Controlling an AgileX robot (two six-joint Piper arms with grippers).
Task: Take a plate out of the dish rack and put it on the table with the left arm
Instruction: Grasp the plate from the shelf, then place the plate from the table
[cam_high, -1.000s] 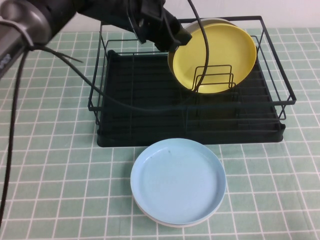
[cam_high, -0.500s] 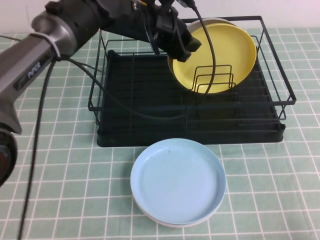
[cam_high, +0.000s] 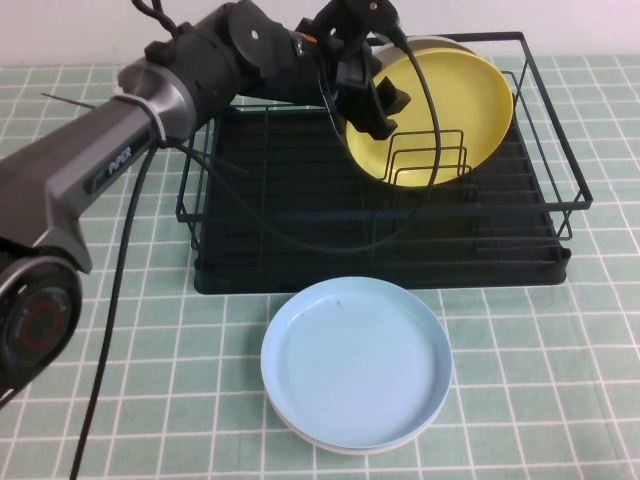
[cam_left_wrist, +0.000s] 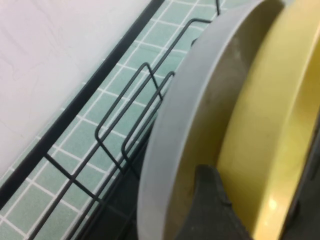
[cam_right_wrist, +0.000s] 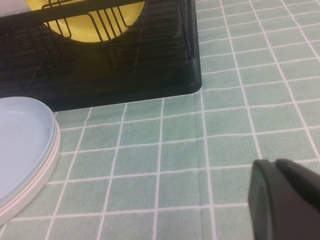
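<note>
The yellow plate (cam_high: 440, 100) stands on edge in a wire holder at the back right of the black dish rack (cam_high: 300, 230). A grey plate (cam_left_wrist: 200, 100) stands just behind it. My left gripper (cam_high: 375, 100) is at the yellow plate's left rim. In the left wrist view the left gripper (cam_left_wrist: 260, 200) is open, with one finger (cam_left_wrist: 210, 205) between the grey plate and the yellow plate (cam_left_wrist: 280, 100) and the other on the plate's front side. My right gripper (cam_right_wrist: 277, 165) is shut and empty, low over the green tiled table (cam_right_wrist: 225, 140), out of the high view.
A light blue plate (cam_high: 355, 360) lies on another plate on the table (cam_high: 560, 350), just in front of the rack. It also shows in the right wrist view (cam_right_wrist: 20, 145). The rack's tall wire frame (cam_high: 550, 110) surrounds the yellow plate.
My left arm has reached further right and down. Its gripper has moved from beside the yellow plate's left rim to straddling it. The plates have not moved.
</note>
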